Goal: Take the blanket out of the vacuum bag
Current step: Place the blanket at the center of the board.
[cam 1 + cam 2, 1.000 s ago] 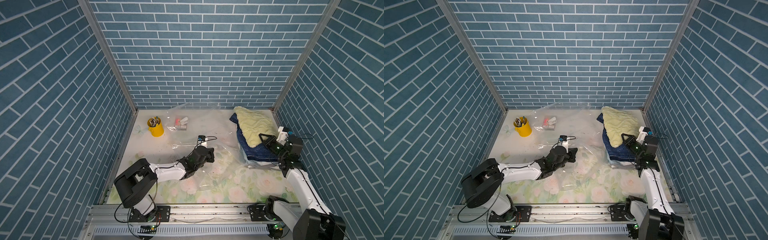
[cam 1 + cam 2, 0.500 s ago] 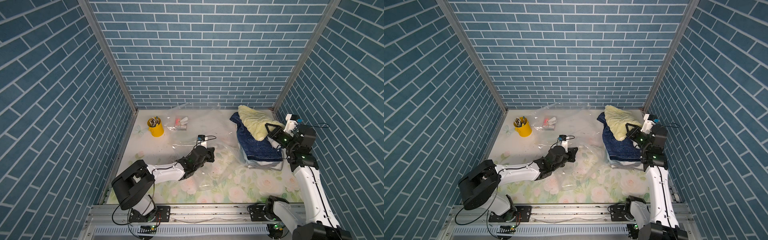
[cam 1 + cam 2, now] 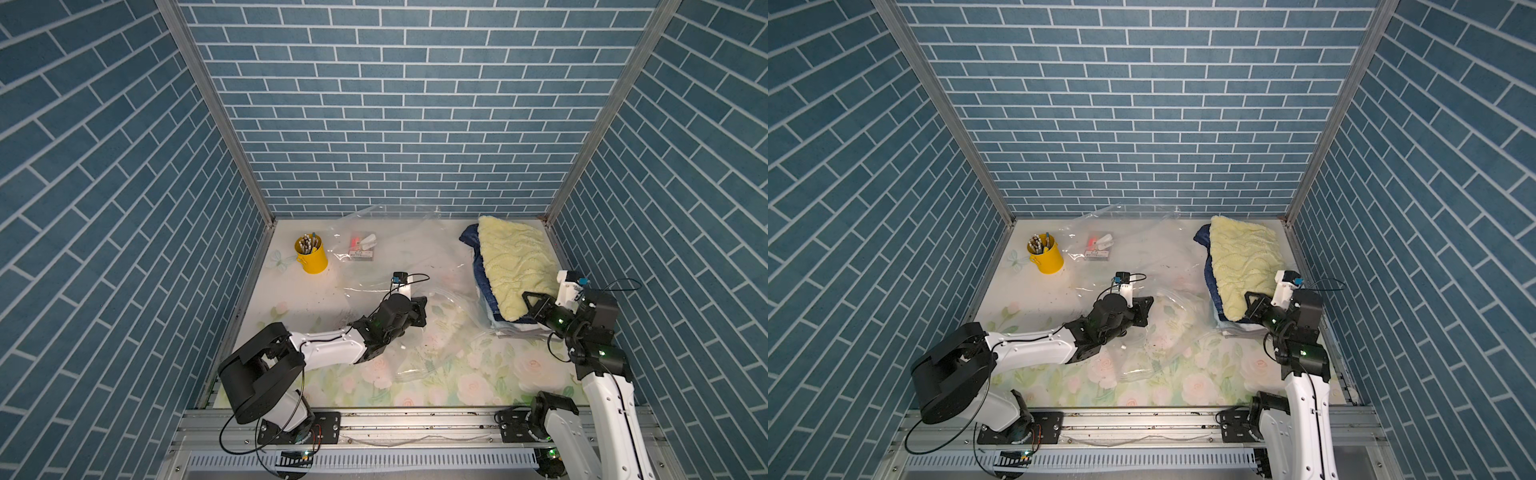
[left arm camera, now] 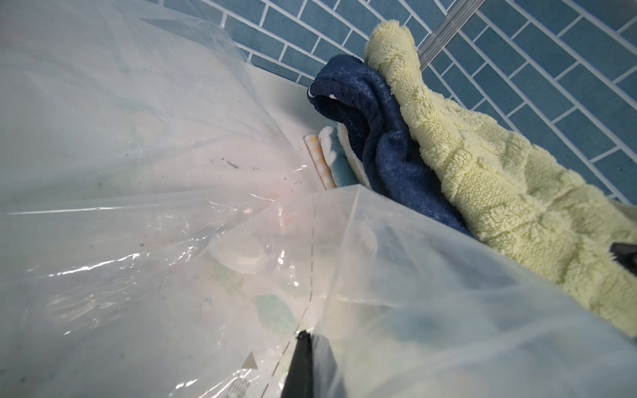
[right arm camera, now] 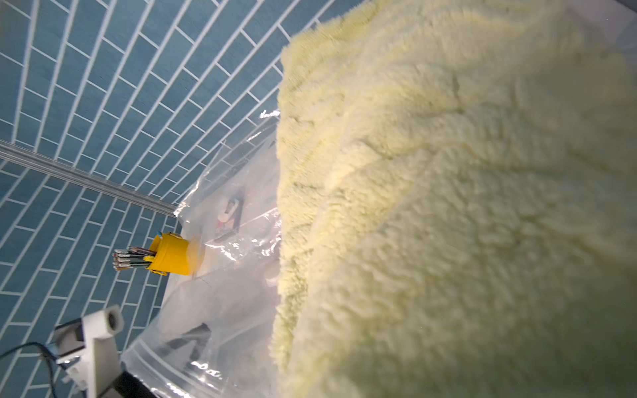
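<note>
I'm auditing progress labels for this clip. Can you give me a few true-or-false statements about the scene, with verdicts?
1. The yellow blanket lies on top of a navy blanket. True.
2. The yellow blanket is inside the vacuum bag. False: it lies uncovered on top of the pile.
3. The left tool is shut on the vacuum bag. True.
4. The pen cup is tipped over. False: it stands upright.

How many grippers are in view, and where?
2. The left gripper is mid-table, shut on the vacuum bag; the right gripper is at the near edge of the yellow blanket by the right wall. No others seen.
</note>
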